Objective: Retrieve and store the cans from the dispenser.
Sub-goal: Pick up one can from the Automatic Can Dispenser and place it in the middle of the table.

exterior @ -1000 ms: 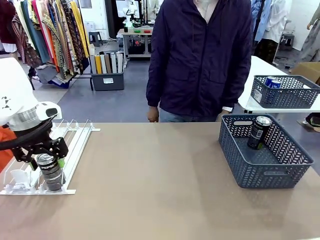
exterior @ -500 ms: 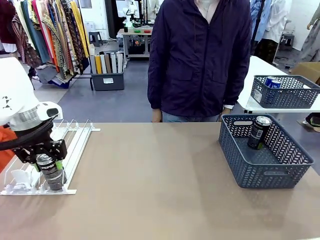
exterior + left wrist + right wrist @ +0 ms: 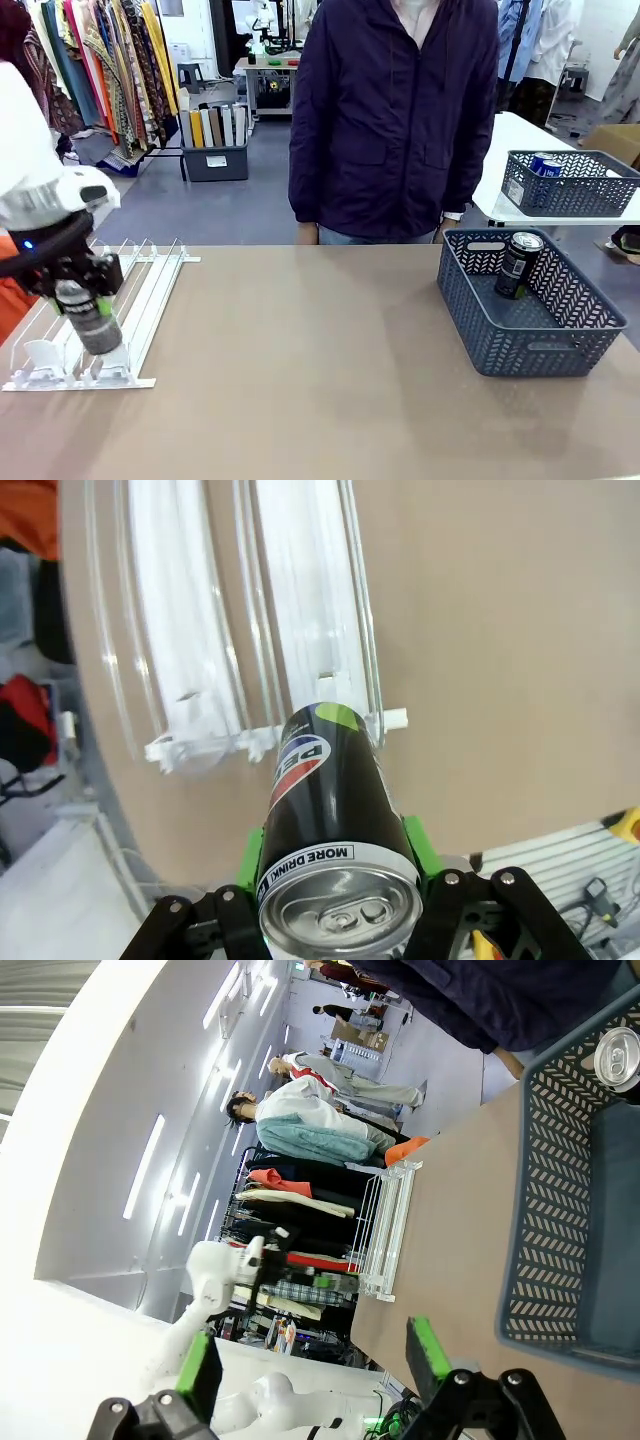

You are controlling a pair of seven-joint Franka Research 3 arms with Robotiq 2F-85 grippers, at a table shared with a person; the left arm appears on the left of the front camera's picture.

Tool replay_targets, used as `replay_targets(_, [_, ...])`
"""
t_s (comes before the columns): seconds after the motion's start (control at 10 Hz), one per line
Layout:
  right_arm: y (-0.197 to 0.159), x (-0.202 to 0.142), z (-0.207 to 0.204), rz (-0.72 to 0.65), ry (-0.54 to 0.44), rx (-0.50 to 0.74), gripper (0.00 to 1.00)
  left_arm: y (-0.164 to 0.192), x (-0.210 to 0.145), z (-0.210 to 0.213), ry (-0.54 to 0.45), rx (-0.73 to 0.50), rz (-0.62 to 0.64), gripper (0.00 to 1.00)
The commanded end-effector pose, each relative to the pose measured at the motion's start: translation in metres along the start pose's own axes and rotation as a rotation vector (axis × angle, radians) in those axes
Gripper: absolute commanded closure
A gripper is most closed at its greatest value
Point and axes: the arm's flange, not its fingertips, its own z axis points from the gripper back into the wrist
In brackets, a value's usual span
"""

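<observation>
Left gripper (image 3: pixel 88 312): pinching a black can (image 3: pixel 334 825), lifted above the rack (image 3: pixel 140 290) at 9 o'clock.
Right gripper (image 3: pixel 315 1360): spread, nothing between its pads.
Basket (image 3: pixel 500 340): 3 o'clock, one can (image 3: pixel 519 265) inside.

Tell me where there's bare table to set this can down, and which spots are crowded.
Free: the wide stretch of table between the dispenser and the grey basket, and the strip along the near edge. Crowded: the dispenser end, where the left gripper holds a black can; the basket already holds one can.
</observation>
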Motion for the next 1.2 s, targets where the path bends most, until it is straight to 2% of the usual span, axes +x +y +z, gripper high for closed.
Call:
replay_targets(0.0, [0.003, 0.003, -0.002, 0.006, -0.009, 0.010, 0.00, 0.004, -0.025, 0.062, -0.087, 0.001, -0.037, 1.00])
replay_targets(0.2, [0.003, 0.003, -0.002, 0.006, -0.009, 0.010, 0.00, 0.017, -0.052, 0.095, -0.138, -0.101, -0.070, 1.00])
replay_targets(0.4, [0.003, 0.003, -0.002, 0.006, -0.009, 0.010, 0.00, 0.046, -0.064, 0.101, -0.134, -0.237, -0.044, 1.00])
replay_targets(0.5, [0.003, 0.003, -0.002, 0.006, -0.009, 0.010, 0.00, 0.017, -0.057, 0.106, -0.141, -0.079, -0.042, 1.00])
replay_targets(0.9, [0.003, 0.003, -0.002, 0.006, -0.009, 0.010, 0.00, 0.021, -0.061, 0.101, -0.127, -0.111, -0.053, 1.00])
replay_targets(1.1, [0.003, 0.003, -0.002, 0.006, -0.009, 0.010, 0.00, -0.047, -0.020, 0.086, -0.110, -0.135, -0.158, 1.00])
